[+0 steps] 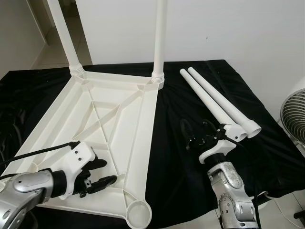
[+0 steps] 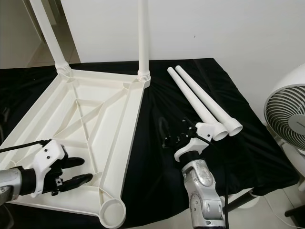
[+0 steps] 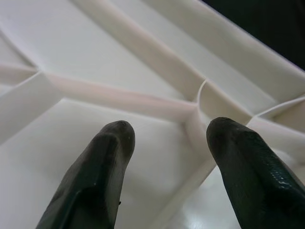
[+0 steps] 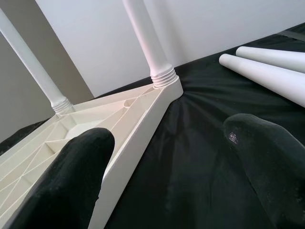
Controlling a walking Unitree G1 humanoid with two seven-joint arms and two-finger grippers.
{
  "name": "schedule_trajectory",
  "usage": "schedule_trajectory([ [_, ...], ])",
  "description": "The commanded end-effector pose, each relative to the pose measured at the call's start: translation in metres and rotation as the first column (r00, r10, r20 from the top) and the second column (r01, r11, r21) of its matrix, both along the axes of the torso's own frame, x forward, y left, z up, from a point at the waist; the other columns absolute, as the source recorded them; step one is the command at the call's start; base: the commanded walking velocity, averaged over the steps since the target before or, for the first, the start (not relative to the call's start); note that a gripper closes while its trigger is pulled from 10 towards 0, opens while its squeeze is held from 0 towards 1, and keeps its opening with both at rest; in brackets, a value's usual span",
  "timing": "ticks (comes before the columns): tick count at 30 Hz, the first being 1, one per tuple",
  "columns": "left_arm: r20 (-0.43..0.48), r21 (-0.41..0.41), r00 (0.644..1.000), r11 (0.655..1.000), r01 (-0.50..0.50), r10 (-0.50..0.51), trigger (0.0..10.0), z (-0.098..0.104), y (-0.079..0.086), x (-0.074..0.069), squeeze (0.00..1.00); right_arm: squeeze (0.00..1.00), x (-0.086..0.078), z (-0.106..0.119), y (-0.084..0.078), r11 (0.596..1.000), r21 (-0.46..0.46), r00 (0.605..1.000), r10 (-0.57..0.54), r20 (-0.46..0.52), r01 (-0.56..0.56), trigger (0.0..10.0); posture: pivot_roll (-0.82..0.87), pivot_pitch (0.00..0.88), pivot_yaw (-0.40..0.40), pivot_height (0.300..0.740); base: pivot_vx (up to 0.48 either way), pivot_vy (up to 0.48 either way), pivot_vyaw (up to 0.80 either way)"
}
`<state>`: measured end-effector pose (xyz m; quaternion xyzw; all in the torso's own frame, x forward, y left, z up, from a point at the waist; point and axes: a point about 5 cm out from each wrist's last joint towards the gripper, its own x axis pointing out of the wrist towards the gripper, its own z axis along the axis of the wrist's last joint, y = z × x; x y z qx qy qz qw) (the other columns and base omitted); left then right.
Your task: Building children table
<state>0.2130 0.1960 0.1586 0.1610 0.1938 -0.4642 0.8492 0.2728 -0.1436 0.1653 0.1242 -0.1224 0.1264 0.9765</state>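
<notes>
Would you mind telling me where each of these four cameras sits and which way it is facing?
Left eye view: on the head, looking forward and down at the upturned tabletop, two screwed-in legs and two loose legs; both arms show.
Right eye view: beside it, same scene; shows more of the fan.
Left wrist view: along the open left gripper, over the tabletop's ribs.
Right wrist view: along the open right gripper, across the black cloth.
Shared: both wrist views catch the tabletop.
</notes>
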Motion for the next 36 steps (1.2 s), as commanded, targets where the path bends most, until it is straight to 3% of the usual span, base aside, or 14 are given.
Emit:
schedule_trajectory([
  [1, -0.062, -0.004, 0.995, 0.997, 0.083, -0.083, 10.0, 0.003, 0.005, -0.007, 0.0, 0.0, 0.0, -0.003, 0.001, 1.0, -0.003, 1.0, 0.011, -0.009, -0.011, 10.0, 0.04, 0.085, 0.019, 0.74, 0.0, 0.0, 0.0],
  [9, -0.152, 0.002, 0.98, 0.992, 0.128, -0.127, 10.0, 0.001, 0.012, -0.021, 0.0, 0.0, 0.0, -0.004, 0.0, 1.0, -0.008, 1.0, 0.012, -0.012, -0.013, 10.0, 0.04, 0.083, 0.02, 0.74, 0.0, 0.0, 0.0],
  [21, -0.184, 0.006, 0.971, 0.988, 0.153, -0.15, 10.0, -0.004, 0.008, -0.029, 0.0, 0.0, 0.0, -0.005, -0.002, 1.0, -0.012, 1.0, 0.014, -0.017, -0.014, 10.0, 0.04, 0.088, 0.014, 0.74, 0.0, 0.0, 0.0],
  [27, -0.169, 0.034, 0.974, 0.987, 0.159, -0.151, 10.0, -0.012, 0.001, -0.027, 0.0, 0.0, 0.0, -0.005, -0.001, 1.0, -0.012, 1.0, 0.015, -0.018, -0.015, 10.0, 0.03, 0.092, 0.013, 0.74, 0.0, 0.0, 0.0],
  [36, -0.099, 0.086, 0.983, 0.983, 0.164, -0.155, 10.0, -0.023, -0.013, -0.011, 0.0, 0.0, 0.0, -0.003, -0.004, 1.0, -0.015, 1.0, 0.002, -0.015, -0.002, 10.0, 0.01, 0.105, 0.023, 0.74, 0.0, 0.0, 0.0],
])
